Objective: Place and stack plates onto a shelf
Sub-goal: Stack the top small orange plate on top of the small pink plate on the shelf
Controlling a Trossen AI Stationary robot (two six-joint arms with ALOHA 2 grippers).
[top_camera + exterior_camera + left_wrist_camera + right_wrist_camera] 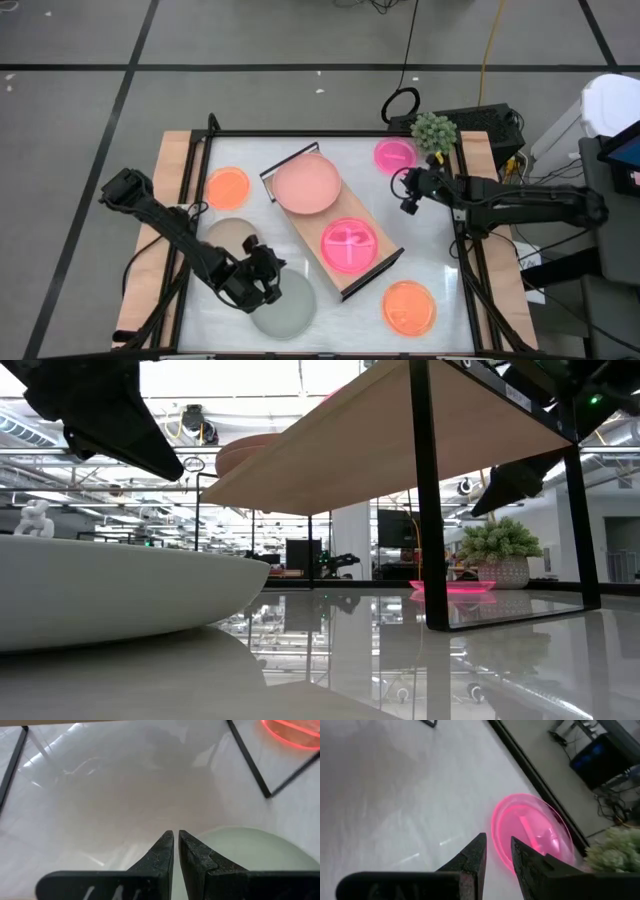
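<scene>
The shelf [318, 236] stands slantwise mid-table, carrying a dusty-pink plate [307, 185] and a hot-pink divided plate [350, 245]. On the tabletop lie an orange plate [227, 187], a beige plate [228, 234], a grey-green plate [288, 308], a second orange plate [409, 306] and a small hot-pink plate [395, 155]. My left gripper [176, 836] is shut, hovering at the far rim of the grey-green plate [250, 852]. My right gripper [497, 840] is open, just short of the small hot-pink plate [530, 827], with nothing between its fingers.
A potted plant [435, 131] stands at the far right corner, just beyond the small hot-pink plate. A black frame [330, 132] runs around the tabletop's edges. In the low view the shelf's board [400, 430] and black leg [425, 510] rise over the near table.
</scene>
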